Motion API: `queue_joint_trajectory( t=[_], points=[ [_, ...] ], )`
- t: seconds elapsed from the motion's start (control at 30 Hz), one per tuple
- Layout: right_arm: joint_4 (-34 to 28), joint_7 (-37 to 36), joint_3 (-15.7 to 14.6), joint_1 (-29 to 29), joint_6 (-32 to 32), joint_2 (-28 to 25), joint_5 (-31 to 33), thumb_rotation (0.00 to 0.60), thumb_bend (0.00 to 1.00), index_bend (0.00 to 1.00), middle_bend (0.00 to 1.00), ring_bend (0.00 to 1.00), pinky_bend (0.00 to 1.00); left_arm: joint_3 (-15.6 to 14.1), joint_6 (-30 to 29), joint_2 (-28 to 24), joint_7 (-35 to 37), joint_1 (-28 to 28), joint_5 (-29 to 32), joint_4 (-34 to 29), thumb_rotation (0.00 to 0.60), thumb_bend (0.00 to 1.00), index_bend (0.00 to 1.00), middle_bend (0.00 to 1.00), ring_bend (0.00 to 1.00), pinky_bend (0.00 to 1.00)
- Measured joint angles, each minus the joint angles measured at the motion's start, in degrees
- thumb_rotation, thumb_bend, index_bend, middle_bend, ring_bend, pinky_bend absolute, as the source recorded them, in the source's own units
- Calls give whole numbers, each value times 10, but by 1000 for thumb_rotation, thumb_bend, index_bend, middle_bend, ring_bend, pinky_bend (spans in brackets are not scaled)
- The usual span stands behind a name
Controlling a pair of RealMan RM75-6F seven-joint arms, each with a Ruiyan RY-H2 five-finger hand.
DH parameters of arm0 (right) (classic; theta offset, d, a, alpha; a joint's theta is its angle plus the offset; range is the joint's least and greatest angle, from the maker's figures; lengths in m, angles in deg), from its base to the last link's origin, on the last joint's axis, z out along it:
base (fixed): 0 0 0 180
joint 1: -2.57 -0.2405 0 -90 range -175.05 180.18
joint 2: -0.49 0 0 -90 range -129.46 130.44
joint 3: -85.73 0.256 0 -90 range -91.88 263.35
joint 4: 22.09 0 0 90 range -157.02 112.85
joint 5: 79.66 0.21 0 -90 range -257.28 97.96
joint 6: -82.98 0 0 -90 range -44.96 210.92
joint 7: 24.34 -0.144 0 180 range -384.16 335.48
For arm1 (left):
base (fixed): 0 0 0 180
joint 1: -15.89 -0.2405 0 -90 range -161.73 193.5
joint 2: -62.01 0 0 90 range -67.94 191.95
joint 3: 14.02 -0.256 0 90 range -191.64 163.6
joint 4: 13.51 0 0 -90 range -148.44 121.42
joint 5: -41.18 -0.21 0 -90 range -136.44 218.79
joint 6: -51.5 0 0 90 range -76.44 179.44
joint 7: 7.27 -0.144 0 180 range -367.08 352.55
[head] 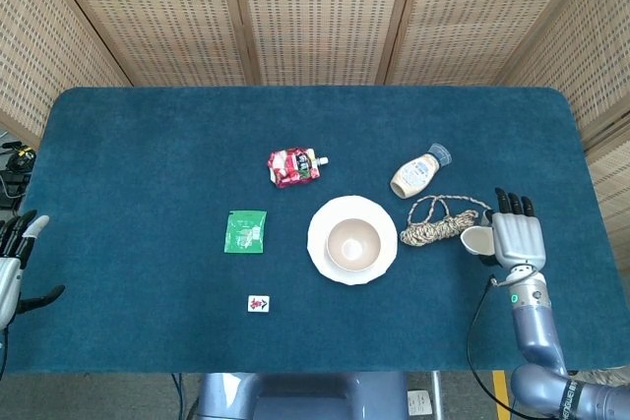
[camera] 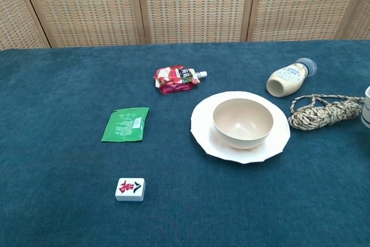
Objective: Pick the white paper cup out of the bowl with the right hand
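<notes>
My right hand (head: 516, 237) holds the white paper cup (head: 477, 240) at the right side of the table, just right of the rope coil; only a sliver of the cup (camera: 366, 107) shows at the chest view's right edge. The beige bowl (head: 351, 243) stands empty on a white plate (head: 323, 256) at the table's centre, well to the left of the hand. At the far left edge of the head view my left hand (head: 12, 268) hangs beside the table with its fingers apart, holding nothing.
A coil of rope (head: 439, 220) lies between the plate and the cup. A squeeze bottle (head: 416, 172) lies on its side behind it. A red pouch (head: 293, 166), a green packet (head: 245, 231) and a small white tile (head: 258, 303) lie to the left.
</notes>
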Motion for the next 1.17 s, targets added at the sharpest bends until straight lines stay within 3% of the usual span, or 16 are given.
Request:
queue_joint_trajectory(
  t=[0.3, 0.53, 0.8, 0.97, 1.17],
  points=[
    [-1, 16, -2, -11, -22, -3, 52, 600, 296, 434, 32, 0, 64, 1, 0, -1, 1, 0, 1, 0, 600, 24, 0, 0, 0, 0],
    [10, 31, -9, -13, 7, 7, 41, 600, 236, 199, 0, 0, 19, 1, 0, 0, 0, 0, 3, 0, 600, 24, 0, 0, 0, 0],
    [2, 52, -11, -9, 52, 11, 32, 600, 230, 134, 0, 0, 13, 1, -1, -1, 0, -1, 3, 0, 600, 24, 0, 0, 0, 0],
    [-15, 48, -15, 3, 84, 3, -2, 600, 198, 120, 0, 0, 0, 2, -3, -1, 2, -2, 4, 1, 600, 24, 0, 0, 0, 0],
    [-25, -22, -41, 54, 141, -7, -101, 600, 195, 114, 0, 0, 0, 2, -5, 1, -2, -2, 1, 2, 600, 24, 0, 0, 0, 0]
  ],
)
